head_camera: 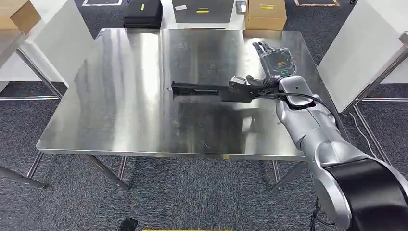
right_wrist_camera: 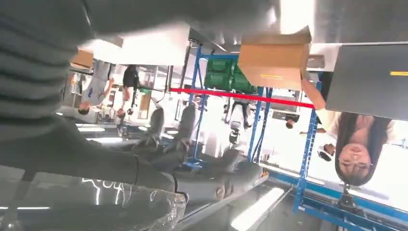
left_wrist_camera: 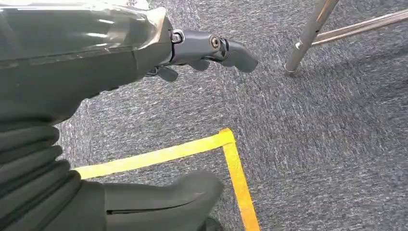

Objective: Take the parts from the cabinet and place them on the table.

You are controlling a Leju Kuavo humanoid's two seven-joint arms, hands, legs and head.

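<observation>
Grey carpet (head_camera: 192,192) – yellow floor tape (left_wrist_camera: 231,163), blue shelving (right_wrist_camera: 308,139) – bright light beyond

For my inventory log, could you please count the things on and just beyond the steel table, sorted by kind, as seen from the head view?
Long black part on the table: 1
Cardboard box beyond the far edge: 1
Black case beyond the far edge: 1
Dark flat panel beyond the far edge: 1
Small grey item beyond the far edge: 1
Total: 5

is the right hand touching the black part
Cannot tell. In the head view the right hand spreads open just beyond the black part, whose end hides behind the wrist.
</observation>
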